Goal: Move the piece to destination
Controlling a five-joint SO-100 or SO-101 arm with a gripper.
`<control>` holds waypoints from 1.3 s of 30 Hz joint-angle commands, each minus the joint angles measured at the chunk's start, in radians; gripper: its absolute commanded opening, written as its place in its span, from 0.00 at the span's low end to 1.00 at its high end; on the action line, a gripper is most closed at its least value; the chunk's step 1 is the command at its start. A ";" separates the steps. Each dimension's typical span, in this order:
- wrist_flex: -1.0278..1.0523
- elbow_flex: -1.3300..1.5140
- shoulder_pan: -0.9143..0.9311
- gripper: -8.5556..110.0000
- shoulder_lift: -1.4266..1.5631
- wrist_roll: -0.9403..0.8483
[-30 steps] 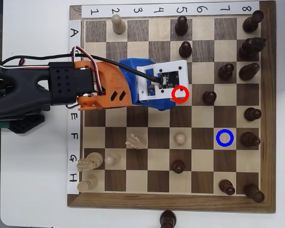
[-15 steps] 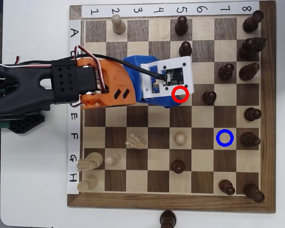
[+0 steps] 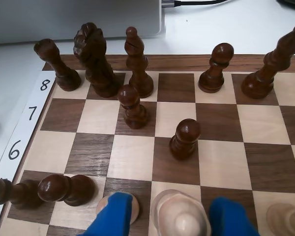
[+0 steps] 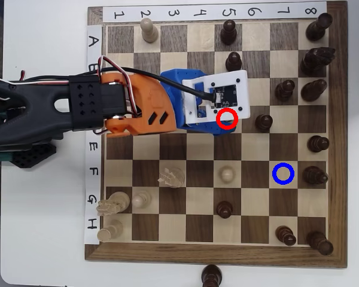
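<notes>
Cream piece (image 3: 181, 219) sat at the bottom edge of the wrist view, right between the two blue fingers (image 3: 115, 216) of the gripper (image 3: 173, 201). Jaws were apart, straddling it: clear gap on the view's left side, right finger v. close or touching, can't tell which. Piece stood upright on the board (image 3: 137, 157), not lifted as far as could be seen.

Another pale piece (image 3: 127, 205) showed partly behind the left finger, and a third (image 3: 285, 219) sat at the bottom right corner. Dark pawn (image 3: 184, 139) stood one row ahead of the gripper; more dark pieces lined the far rows by labels 7 and 8.

Overhead: arm (image 4: 84, 107) reached in from the view's left, w/ orange wrist and white camera plate (image 4: 218, 95) over row D, approx. col 5. Red ring (image 4: 227, 118) sat at the plate's lower edge; piece itself was hidden under the plate there. Destination (image 4: 283, 173), the blue ring, lay on a light sq. in row F, col 7, empty, well apart from the gripper and just beside a dark bishop (image 4: 314, 175) in col 8.
</notes>
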 commanded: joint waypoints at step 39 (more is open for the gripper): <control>0.077 -0.388 0.110 0.07 0.066 0.181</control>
